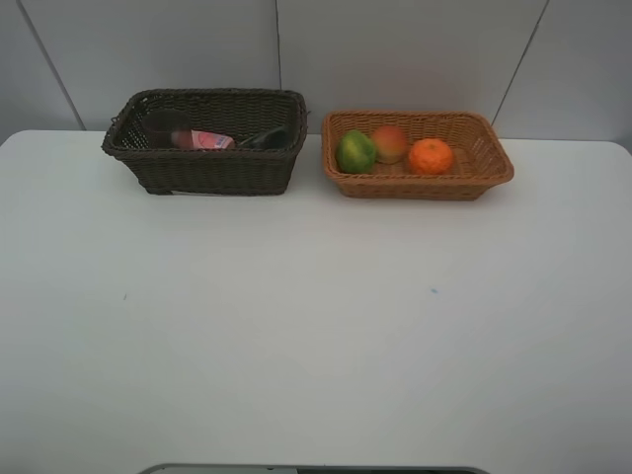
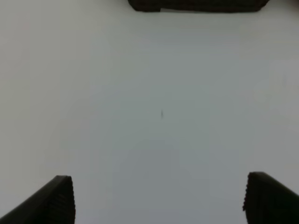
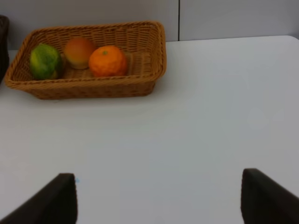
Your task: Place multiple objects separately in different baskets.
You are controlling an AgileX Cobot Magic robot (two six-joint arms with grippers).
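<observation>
The dark brown basket [image 1: 212, 168] stands at the back left and holds the pink bottle [image 1: 204, 140] and a dark item [image 1: 265, 137] lying inside; the cup is hidden. The light tan basket [image 1: 420, 181] stands at the back right with the green-yellow fruit [image 1: 355, 151], the red-yellow fruit [image 1: 390, 143] and the orange [image 1: 431, 156]. The right wrist view shows that basket [image 3: 93, 86], the green fruit [image 3: 45, 61], the red-yellow fruit [image 3: 78, 52] and the orange [image 3: 108, 61]. My left gripper [image 2: 159, 200] and right gripper [image 3: 159, 200] are open, empty and over bare table.
The white table [image 1: 316, 326] has a small blue speck [image 1: 433, 291] right of centre. A grey wall stands right behind the baskets. The dark basket's lower edge [image 2: 198, 5] shows in the left wrist view. No arm shows in the exterior high view.
</observation>
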